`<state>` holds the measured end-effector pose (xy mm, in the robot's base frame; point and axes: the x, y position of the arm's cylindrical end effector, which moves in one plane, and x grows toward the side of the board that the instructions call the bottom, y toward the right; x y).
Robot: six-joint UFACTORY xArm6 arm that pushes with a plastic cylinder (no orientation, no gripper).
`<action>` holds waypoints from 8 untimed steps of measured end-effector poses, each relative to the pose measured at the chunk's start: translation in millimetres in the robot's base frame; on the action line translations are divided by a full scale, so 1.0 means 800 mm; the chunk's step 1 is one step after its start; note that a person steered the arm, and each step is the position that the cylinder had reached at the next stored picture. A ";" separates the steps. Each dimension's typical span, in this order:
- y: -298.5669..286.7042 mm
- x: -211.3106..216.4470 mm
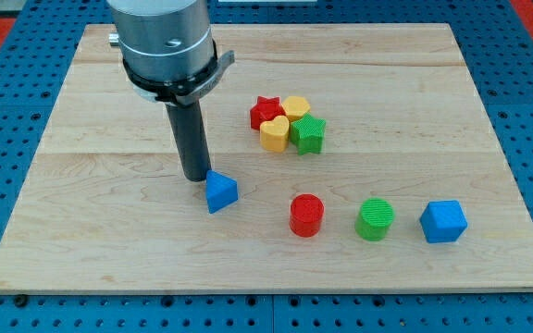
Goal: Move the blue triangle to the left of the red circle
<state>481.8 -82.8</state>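
The blue triangle (220, 191) lies on the wooden board (109, 231), left of centre. The red circle (306, 215) stands to its right and slightly lower, about a block's width away. My tip (196, 177) is at the end of the dark rod, just up and left of the blue triangle, touching or nearly touching its upper left corner.
A green circle (375, 219) and a blue cube (443, 221) stand in a row right of the red circle. A cluster of a red star (266, 111), a yellow hexagon (295, 107), a yellow heart (274, 135) and a green star (308, 134) sits above.
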 end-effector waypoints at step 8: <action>0.029 0.015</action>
